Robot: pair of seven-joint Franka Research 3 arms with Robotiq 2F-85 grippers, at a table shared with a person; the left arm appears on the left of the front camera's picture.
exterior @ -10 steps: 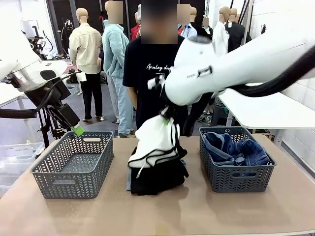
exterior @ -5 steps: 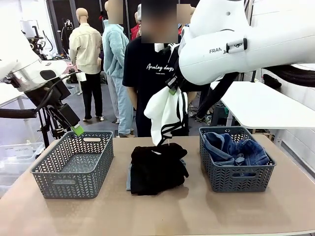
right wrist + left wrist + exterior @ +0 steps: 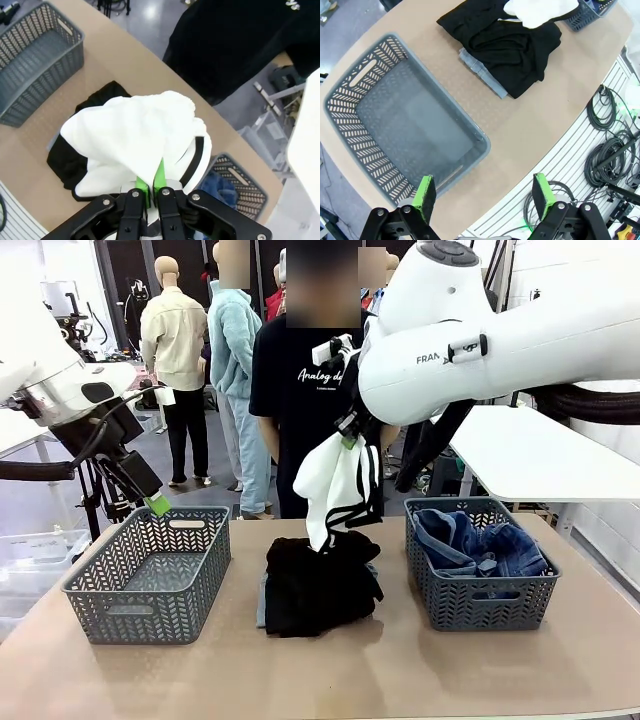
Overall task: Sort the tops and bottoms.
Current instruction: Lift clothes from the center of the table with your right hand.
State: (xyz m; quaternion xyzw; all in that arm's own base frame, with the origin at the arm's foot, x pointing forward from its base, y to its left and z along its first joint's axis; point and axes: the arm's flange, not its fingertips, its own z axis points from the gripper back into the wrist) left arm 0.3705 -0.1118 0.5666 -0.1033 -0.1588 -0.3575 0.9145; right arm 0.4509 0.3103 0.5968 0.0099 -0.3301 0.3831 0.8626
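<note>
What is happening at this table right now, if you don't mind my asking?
The robot is sorting clothes. Its right gripper is shut on a white top and holds it in the air over the middle of the table. Beneath it, a black top lies on a pale pair of jeans. Dark jeans sit in the right basket. The left gripper hangs open above the left basket. A person stands at the far side.

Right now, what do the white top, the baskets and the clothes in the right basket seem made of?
White top: soft matte knit, likely; it drapes from the right gripper. Left basket and right basket: moulded grey plastic, probably; stiff herringbone cut-outs. Bottoms: blue denim; faded, seamed folds.
</note>
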